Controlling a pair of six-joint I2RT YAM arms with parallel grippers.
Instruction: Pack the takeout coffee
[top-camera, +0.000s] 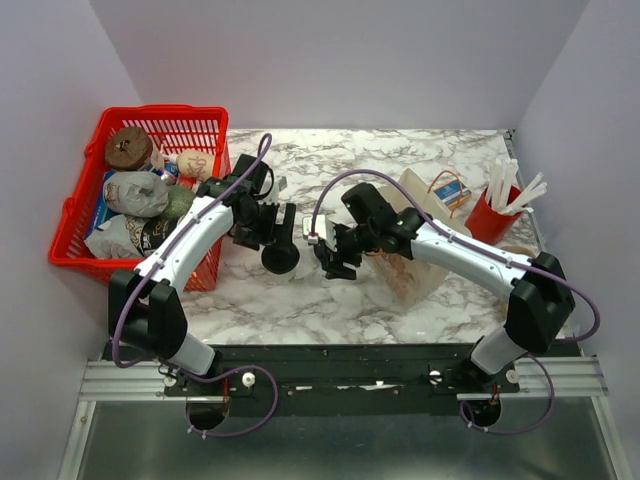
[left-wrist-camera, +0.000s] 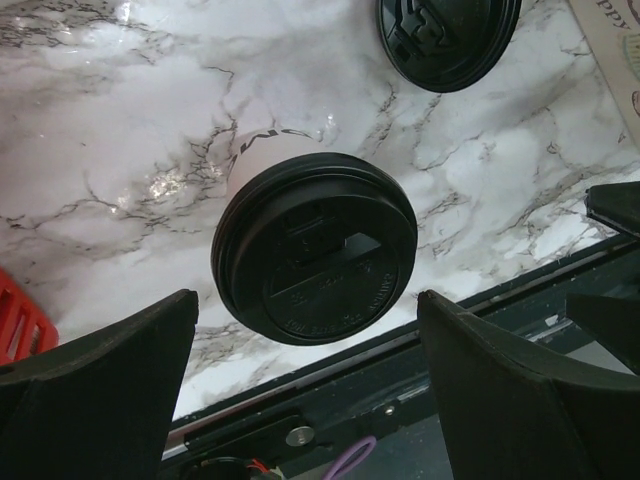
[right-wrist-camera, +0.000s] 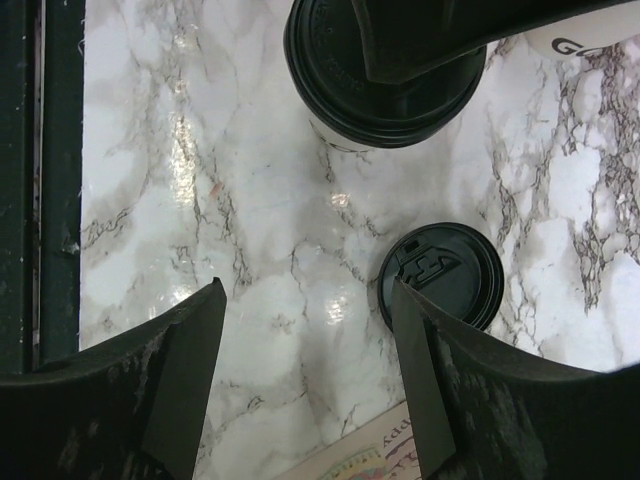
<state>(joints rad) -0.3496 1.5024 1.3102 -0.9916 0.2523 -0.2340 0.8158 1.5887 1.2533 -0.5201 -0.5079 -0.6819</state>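
Note:
The takeout coffee (left-wrist-camera: 315, 250), a whitish paper cup with a round black lid, stands upright on the marble table (left-wrist-camera: 110, 130). My left gripper (left-wrist-camera: 307, 296) hovers just above it, open wide, one finger on each side of the lid and touching neither. From above, the coffee (top-camera: 280, 257) shows just below the left gripper (top-camera: 268, 236). My right gripper (right-wrist-camera: 308, 290) is open over bare marble, with nothing between its fingers. The coffee (right-wrist-camera: 385, 85) lies beyond it, partly hidden by a left finger. The paper bag (top-camera: 415, 255) lies right of the right gripper (top-camera: 335, 262).
A loose flat black lid (right-wrist-camera: 440, 275) lies on the marble beside my right finger, also seen as the loose lid (left-wrist-camera: 445, 40). A red basket (top-camera: 75, 215) of packaged food stands at the left. A red cup of straws (top-camera: 490, 215) is at the far right.

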